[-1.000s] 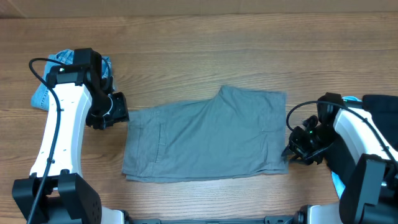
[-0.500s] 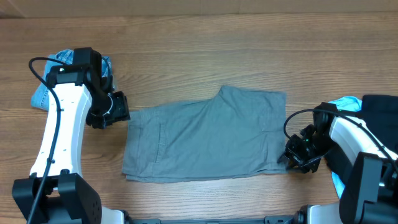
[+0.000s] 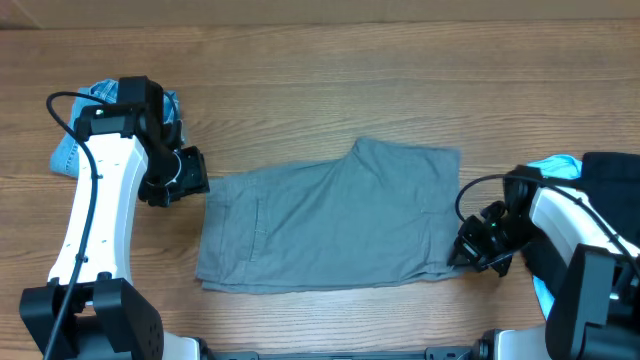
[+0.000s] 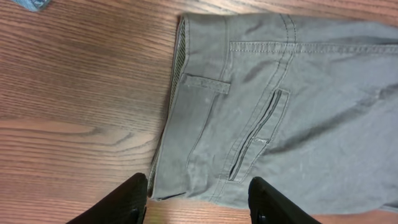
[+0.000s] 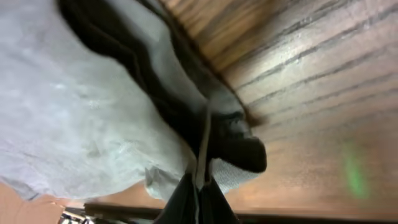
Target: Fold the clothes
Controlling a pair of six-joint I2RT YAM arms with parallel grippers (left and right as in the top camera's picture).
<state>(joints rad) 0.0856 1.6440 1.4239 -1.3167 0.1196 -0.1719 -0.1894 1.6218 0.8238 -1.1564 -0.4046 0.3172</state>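
Note:
The grey shorts [image 3: 330, 225] lie flat in the middle of the table, waistband to the left. In the left wrist view the shorts [image 4: 280, 106] show a slit pocket and a belt loop. My left gripper [image 3: 198, 185] is open at the waistband's far-left corner, and its fingers [image 4: 127, 199] hover well above that corner without touching it. My right gripper [image 3: 462, 255] is shut on the shorts' near-right hem corner. The right wrist view shows the gripper [image 5: 199, 186] with a fold of the grey cloth [image 5: 81, 124] pinched between its closed fingers.
A denim-blue garment [image 3: 75, 150] lies behind the left arm at the far left. A light blue garment [image 3: 555, 165] and a black one [image 3: 610, 170] sit at the right edge by the right arm.
My right gripper slid left to the shorts' near-right corner and shut on the hem. The left gripper and the shorts have stayed in place.

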